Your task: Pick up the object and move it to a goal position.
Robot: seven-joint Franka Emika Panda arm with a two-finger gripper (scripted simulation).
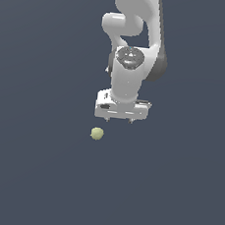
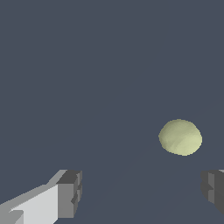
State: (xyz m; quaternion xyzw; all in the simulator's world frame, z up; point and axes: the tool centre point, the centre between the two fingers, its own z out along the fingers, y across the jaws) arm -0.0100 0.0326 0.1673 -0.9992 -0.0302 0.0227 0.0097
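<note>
The object, a small pale yellow-green ball (image 1: 97, 133), lies on the dark grey floor, just below and to the exterior view's left of the white gripper (image 1: 120, 120). In the wrist view the ball (image 2: 180, 137) sits ahead of the two dark finger pads (image 2: 70, 193), nearer one pad than the other and across from the gap between them. The gripper (image 2: 142, 190) is open with nothing between its fingers. Only the short fingertips (image 1: 131, 121) show under the hand in the exterior view.
The white arm (image 1: 136, 33) rises above the gripper toward the top of the exterior view. Plain dark grey floor (image 1: 28, 174) spreads all around the ball and gripper. No goal marker shows.
</note>
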